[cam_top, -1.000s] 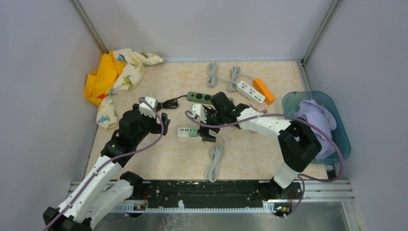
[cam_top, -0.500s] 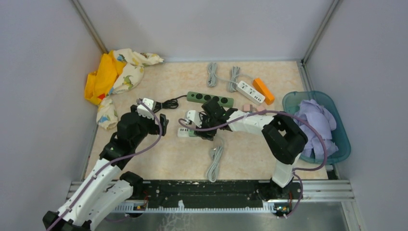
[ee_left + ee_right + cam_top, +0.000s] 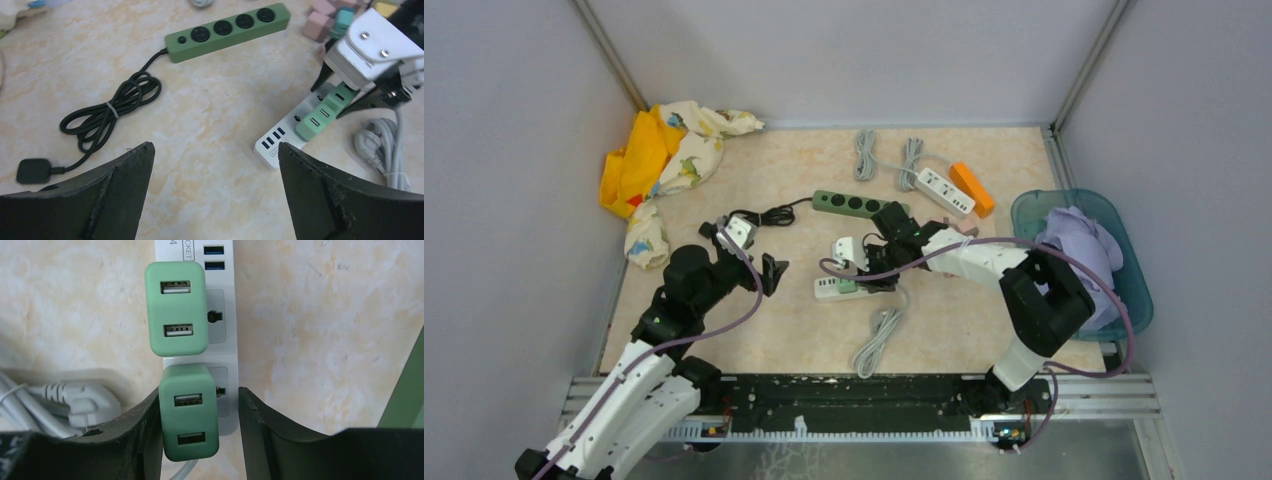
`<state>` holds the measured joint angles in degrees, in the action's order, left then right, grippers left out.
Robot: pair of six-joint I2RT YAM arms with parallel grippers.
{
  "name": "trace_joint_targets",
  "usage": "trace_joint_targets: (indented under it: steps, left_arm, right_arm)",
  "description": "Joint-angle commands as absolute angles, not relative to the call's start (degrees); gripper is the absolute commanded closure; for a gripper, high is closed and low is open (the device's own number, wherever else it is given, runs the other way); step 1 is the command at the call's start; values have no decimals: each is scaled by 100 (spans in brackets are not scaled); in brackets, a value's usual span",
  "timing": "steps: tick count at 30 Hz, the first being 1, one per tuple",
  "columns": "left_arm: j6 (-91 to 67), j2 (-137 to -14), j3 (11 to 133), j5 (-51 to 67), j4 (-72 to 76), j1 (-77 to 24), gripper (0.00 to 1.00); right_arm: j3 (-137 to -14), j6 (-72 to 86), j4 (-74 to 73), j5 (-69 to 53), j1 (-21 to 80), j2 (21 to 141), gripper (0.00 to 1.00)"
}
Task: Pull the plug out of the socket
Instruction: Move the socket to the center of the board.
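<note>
The right gripper [image 3: 200, 392] had its jaws partly apart, astride the right-hand mint-green plastic USB charger plug [image 3: 190, 412]. One black finger [image 3: 145, 435] lay against the plug's side. The other finger [image 3: 260, 430] stood short of it, by the edge of the long white plastic power strip [image 3: 225, 359]. That plug sat in the strip at mid-table, just right of a second mint-green charger plug [image 3: 176, 307]. Left of the strip the left gripper [image 3: 215, 150] hovered, jaws wide apart and empty. Farther back lay a dark green power strip [image 3: 227, 31] with its coiled black cable [image 3: 107, 112].
</note>
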<state>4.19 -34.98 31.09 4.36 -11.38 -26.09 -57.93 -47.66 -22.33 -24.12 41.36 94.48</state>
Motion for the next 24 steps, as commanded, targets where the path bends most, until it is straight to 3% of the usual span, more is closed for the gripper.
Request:
trace_joint_targets:
  steps: [1,5,9,13,15,19,24]
  left_arm:
    - [368,-3270,2828,1770,-397,-2584,3]
    - [-348,-3269,2534,3043,433,-2585,4]
    - [-1426,-3277,2171,3409,1157,-2605,5]
    - [-2201,-3274,1503,3448,2277,-2858,5]
    - [-2452,-3331,1167,3294,2933,-3141,5]
    - [-1952,-3623,1038,2459,3203,-4130,5]
    - [-1036,-4098,950,1840,3493,-4789,5]
  right_arm:
    - [-5772,-6086,-3173,-2930,3777,8848,72]
    - [-5844,-7262,-4189,-3053,3502,8951,70]
    - [-5679,-7981,-4420,-3040,3244,8987,66]
    - [-5626,-7999,-4285,-2779,3213,9088,51]
    - [-5684,-7793,-4237,-2697,3186,9126,38]
    - [-5544,-7640,-4007,-2822,3106,8849,19]
    - [-5652,-7648,-4214,-3135,2938,8496,13]
